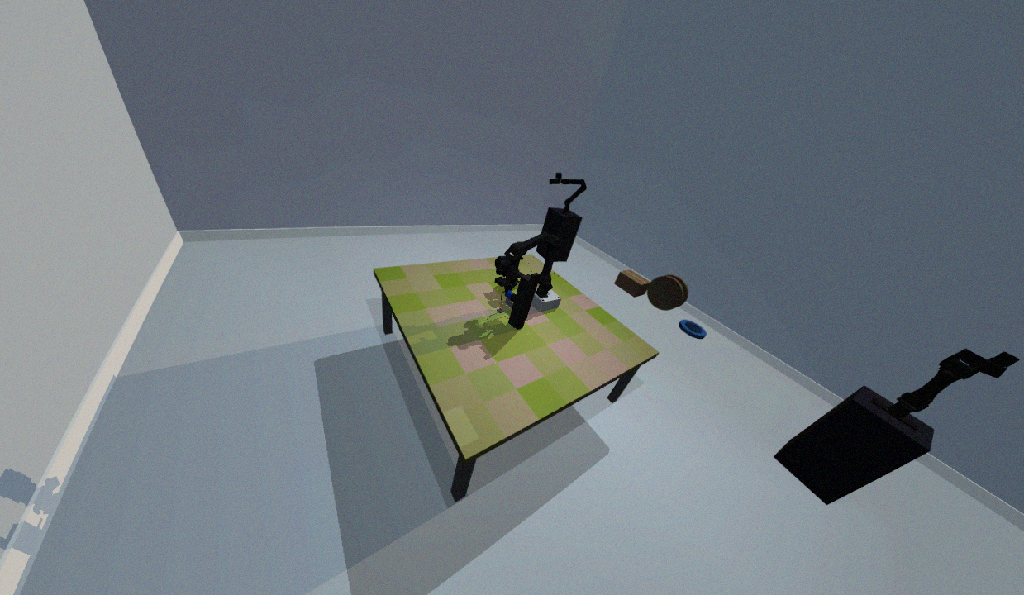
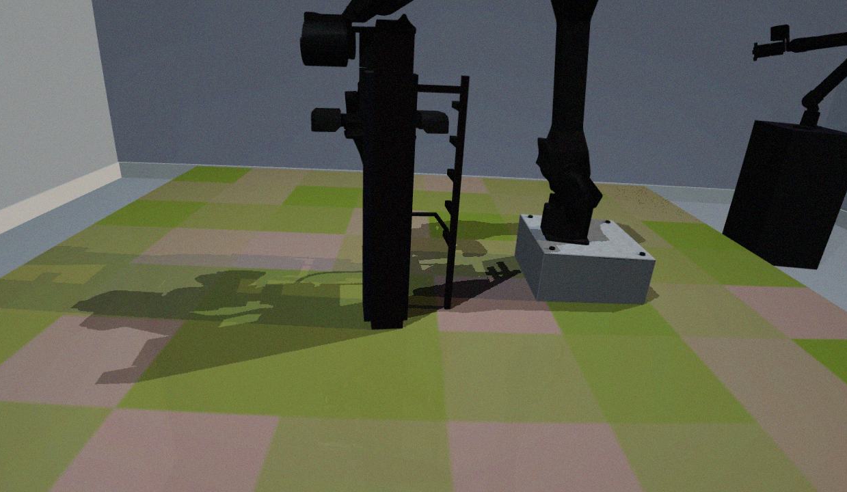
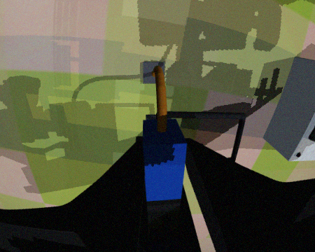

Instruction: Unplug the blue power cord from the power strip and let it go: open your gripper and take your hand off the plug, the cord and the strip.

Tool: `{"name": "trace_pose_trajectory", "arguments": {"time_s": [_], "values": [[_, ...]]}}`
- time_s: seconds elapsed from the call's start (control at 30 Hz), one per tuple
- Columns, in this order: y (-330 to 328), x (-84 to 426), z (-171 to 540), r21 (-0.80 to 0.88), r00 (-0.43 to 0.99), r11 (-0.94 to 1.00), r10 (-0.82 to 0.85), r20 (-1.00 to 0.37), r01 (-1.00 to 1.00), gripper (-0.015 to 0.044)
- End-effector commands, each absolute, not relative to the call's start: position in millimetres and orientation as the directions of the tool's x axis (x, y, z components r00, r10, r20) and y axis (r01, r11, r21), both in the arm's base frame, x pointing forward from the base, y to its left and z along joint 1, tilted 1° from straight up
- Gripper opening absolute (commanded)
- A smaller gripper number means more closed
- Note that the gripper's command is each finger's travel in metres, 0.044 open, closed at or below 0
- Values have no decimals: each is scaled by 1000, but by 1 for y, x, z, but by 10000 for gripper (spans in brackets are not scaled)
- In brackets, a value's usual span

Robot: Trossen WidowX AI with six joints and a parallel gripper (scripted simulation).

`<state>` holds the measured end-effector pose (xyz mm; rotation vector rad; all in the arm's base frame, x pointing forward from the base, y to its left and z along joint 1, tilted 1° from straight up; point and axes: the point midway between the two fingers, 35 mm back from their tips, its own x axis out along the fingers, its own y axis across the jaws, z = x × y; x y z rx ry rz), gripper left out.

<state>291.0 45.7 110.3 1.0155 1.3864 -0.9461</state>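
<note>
Grey walls and a pale floor enclose a dark-legged table (image 1: 633,373) whose top is a patchwork of green and pink squares. On it the arm's grey base block (image 2: 584,267) stands to the right of a tall black slab (image 2: 386,183), the power strip, set upright on end; a thin black ladder-like frame (image 2: 455,189) stands just beside it. The arm reaches over from its base toward the strip's far side. In the wrist view the gripper (image 3: 164,178) is closed narrow on the blue plug (image 3: 164,164), one dark finger pressed against each side of the block. A brown cord (image 3: 160,98) rises from the plug's far end and bends toward a small dark square (image 3: 150,72) on the table top. Whether the plug is seated in the strip cannot be told. Off the table, a brown box (image 1: 631,282), a dark disc (image 1: 666,291) and a blue ring (image 1: 691,328) lie by the wall.
</note>
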Motion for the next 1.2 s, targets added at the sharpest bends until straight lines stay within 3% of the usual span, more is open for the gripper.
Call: {"name": "trace_pose_trajectory", "arguments": {"time_s": [0.0,0.07,0.63,0.77,1.17], "values": [[17,297,112,6,5,268,7,-1000,963,0],[14,298,112,6,5,268,6,-1000,963,0],[0,302,115,6,5,267,5,-1000,964,440],[-36,310,123,5,5,267,1,-1000,964,440],[-38,311,123,5,5,267,1,-1000,964,440]]}}
